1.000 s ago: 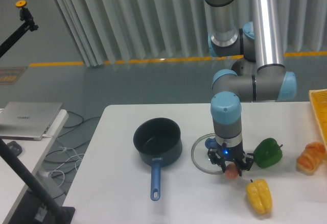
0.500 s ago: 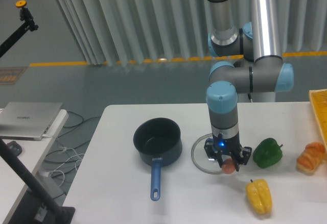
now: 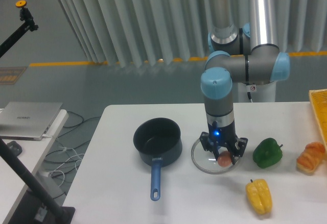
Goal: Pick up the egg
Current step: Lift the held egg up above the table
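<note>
Pincer points straight down, clenched on egg; egg sits directly between fingertips, hanging just above glass lid on desk.

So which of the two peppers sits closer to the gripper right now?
The green bell pepper, just right of the gripper holding the small pinkish egg. The yellow bell pepper lies farther off, nearer the table's front edge.

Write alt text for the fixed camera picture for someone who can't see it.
A robot arm's gripper holds a small pinkish egg just above a glass lid on a white table. A dark blue saucepan sits left; green pepper and yellow pepper right.
</note>
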Motion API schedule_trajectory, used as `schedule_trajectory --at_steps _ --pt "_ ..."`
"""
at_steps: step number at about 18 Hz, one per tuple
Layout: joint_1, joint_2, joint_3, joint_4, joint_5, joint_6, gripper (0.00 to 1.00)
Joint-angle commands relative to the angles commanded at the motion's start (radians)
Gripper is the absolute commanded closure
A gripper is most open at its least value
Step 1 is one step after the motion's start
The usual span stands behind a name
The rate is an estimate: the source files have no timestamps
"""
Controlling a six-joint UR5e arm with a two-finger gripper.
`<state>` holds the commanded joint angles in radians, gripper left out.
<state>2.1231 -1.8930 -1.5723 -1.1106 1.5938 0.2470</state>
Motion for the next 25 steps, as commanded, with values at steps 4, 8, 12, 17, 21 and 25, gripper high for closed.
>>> schedule_trajectory --at_steps 4,8,12,17,21,25 --pt "-0.038 0.041 0.003 0.002 0.040 -0.003 0.55" --pt "-0.049 0.077 0.003 0.000 0.041 -0.003 0.55" --pt "-0.048 0.095 0.003 -0.003 0.041 0.011 0.55" --pt "0.006 0.115 -0.008 -0.006 0.040 0.181 0.56" --pt "0.046 0.130 -0.012 -0.009 0.041 0.302 0.56" --pt "0.080 0.132 -0.012 -0.050 0.043 0.451 0.56"
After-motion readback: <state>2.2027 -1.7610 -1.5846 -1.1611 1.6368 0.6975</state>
